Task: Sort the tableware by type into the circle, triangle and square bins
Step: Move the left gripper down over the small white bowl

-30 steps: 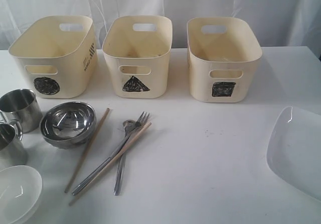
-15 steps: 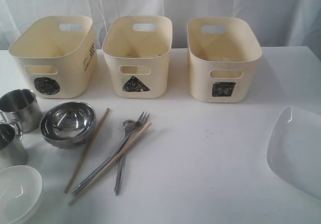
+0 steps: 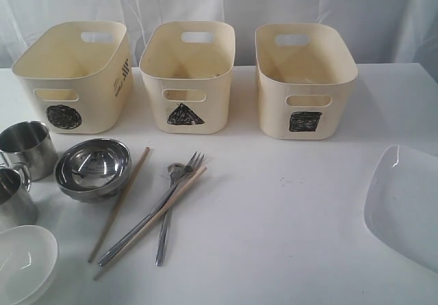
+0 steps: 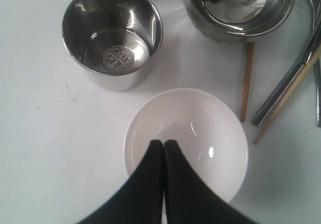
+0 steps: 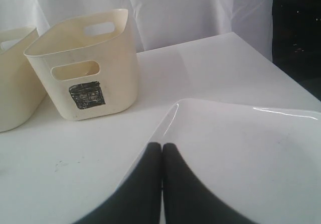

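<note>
Three cream tubs sit in a row at the back of the worktop [image 3: 287, 209]: circle bin [image 3: 89, 107], triangle bin [image 3: 154, 110], square bin [image 3: 274, 120], each shape scribbled in black. The circle bin's side print [image 3: 123, 76] is too small to read. The left pincer [image 4: 164, 144] is pinched shut over the small white bowl [image 4: 200, 128]; the steel mug [image 4: 120, 76] beside it has a stamped emblem inside. The right pincer [image 5: 161, 146], shut too, hangs over the white plate [image 5: 241, 148].

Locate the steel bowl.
Exterior view, left side: the steel bowl sits in front of the circle bin, between a steel mug and a wooden chopstick.
</note>
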{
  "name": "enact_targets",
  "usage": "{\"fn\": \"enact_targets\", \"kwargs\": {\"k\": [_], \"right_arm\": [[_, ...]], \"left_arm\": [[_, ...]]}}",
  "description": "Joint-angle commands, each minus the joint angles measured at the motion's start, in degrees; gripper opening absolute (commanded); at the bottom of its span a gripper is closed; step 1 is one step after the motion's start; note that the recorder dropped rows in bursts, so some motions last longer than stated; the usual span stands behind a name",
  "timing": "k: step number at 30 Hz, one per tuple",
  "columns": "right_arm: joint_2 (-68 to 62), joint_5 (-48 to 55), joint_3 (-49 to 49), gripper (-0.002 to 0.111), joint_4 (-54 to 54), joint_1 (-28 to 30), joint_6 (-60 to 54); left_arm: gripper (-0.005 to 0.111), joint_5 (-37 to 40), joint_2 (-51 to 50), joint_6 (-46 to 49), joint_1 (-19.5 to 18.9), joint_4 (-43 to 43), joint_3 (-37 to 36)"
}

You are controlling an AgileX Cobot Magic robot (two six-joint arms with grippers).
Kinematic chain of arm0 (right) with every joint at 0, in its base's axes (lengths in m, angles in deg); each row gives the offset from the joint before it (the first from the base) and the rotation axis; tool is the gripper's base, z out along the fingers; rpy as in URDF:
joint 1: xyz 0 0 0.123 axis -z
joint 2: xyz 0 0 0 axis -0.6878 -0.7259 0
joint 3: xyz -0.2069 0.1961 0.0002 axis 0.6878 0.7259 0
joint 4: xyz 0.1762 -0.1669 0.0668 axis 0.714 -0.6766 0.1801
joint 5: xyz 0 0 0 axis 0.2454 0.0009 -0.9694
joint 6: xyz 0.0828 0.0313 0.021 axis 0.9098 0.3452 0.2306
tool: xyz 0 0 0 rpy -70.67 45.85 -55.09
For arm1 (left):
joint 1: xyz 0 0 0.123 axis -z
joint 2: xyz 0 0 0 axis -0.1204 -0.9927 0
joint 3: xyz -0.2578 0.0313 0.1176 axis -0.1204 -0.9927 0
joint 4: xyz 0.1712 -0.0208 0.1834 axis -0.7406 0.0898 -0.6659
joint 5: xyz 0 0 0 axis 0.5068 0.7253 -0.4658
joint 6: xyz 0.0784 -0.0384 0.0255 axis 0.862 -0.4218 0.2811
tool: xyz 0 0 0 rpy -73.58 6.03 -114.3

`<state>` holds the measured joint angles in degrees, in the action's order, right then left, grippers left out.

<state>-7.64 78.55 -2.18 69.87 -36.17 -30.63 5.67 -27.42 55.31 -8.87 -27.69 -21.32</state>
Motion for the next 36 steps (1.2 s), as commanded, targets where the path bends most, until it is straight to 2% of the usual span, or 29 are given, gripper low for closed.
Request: {"fn": "enact_targets", "kwargs": {"k": [1,5,7,9,14,16,19,24,36], "right_arm": [[-0.1,-0.4,-0.2,0.0,-0.2,-0.4,-0.2],[-0.1,-0.4,-0.2,0.0,-0.2,-0.4,-0.2],[-0.1,-0.4,-0.2,0.0,-0.2,-0.4,-0.2],[-0.1,-0.4,-0.2,0.0,-0.2,-0.4,-0.2],[-0.1,-0.4,-0.2,0.0,-0.2,-0.4,-0.2],[-0.1,-0.4,-0.2,0.0,-0.2,-0.4,-0.2],[-0.1,-0.4,-0.2,0.0,-0.2,-0.4,-0.2],[-0.1,-0.4,-0.2,0.0,-0.2,-0.4,-0.2],[-0.1,-0.4,-0.2,0.0,-0.2,-0.4,-0.2]], "left_arm": [[0.0,-0.7,0.3,0.5,0.4,0.1,-0.9],[0.0,0.1,0.0,0.9,0.4,-1.4,-0.9],[0.008,1.2,-0.4,0.9,0.4,-1.4,-1.6],[0.019,1.3,-0.7,0.9,0.4,-1.4,-2.9],[0.064,0.7,-1.7,-4.7,0.4,-1.2,-5.4],[0.075,1.0,-2.4,-7.0,0.4,-1.2,-5.5],[0.076,-0.4,-4.1,-7.2,0.4,-1.2,-5.5],[0.075,-8.1,-8.6,-4.7,0.4,-1.2,-6.2],[0.075,-13.7,-20.7,-4.2,0.4,-1.2,-6.2]]}}
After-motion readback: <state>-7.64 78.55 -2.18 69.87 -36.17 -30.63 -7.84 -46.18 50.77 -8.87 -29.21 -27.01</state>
